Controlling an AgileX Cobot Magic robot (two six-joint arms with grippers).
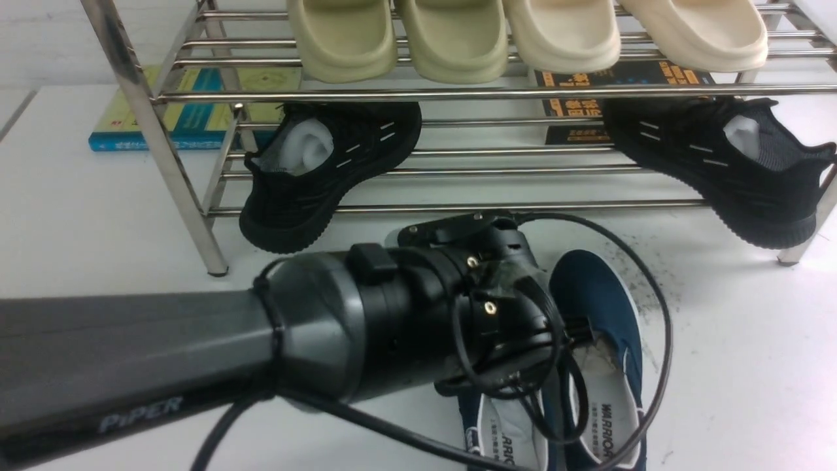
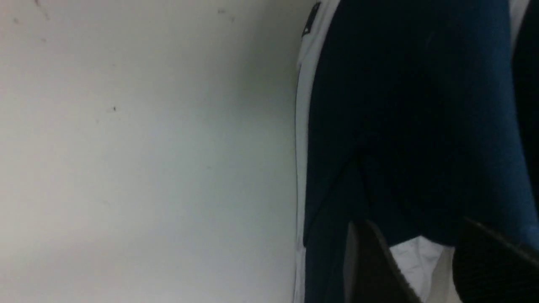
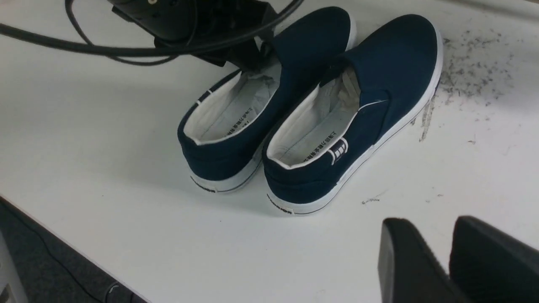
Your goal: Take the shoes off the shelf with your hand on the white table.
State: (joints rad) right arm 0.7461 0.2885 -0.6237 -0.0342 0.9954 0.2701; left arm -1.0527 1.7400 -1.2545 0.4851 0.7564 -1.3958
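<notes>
The two navy shoes stand side by side on the white table (image 1: pixel 98 216), in front of the chrome shelf (image 1: pixel 458 93). The right shoe (image 1: pixel 601 294) (image 3: pixel 391 63) is in plain sight. The left shoe (image 1: pixel 503 438) (image 3: pixel 311 46) is mostly hidden by my left arm in the front view. My left gripper (image 1: pixel 575 330) (image 2: pixel 414 223) (image 3: pixel 252 63) hangs at the left shoe's (image 2: pixel 404 105) throat, jaws apart, with white paper stuffing (image 2: pixel 421 261) showing between them. My right gripper (image 3: pixel 431 219) is partly open and empty above the table, near the shoes' heels.
Black knit sneakers (image 1: pixel 327 170) (image 1: pixel 732 170) sit on the shelf's lower tier, with pale foam slippers (image 1: pixel 451 39) on the upper tier. Books (image 1: pixel 189 111) lie behind the shelf. Dark scuff marks (image 3: pixel 471 71) lie beside the right shoe. The table's front edge (image 3: pixel 84 252) is near the heels.
</notes>
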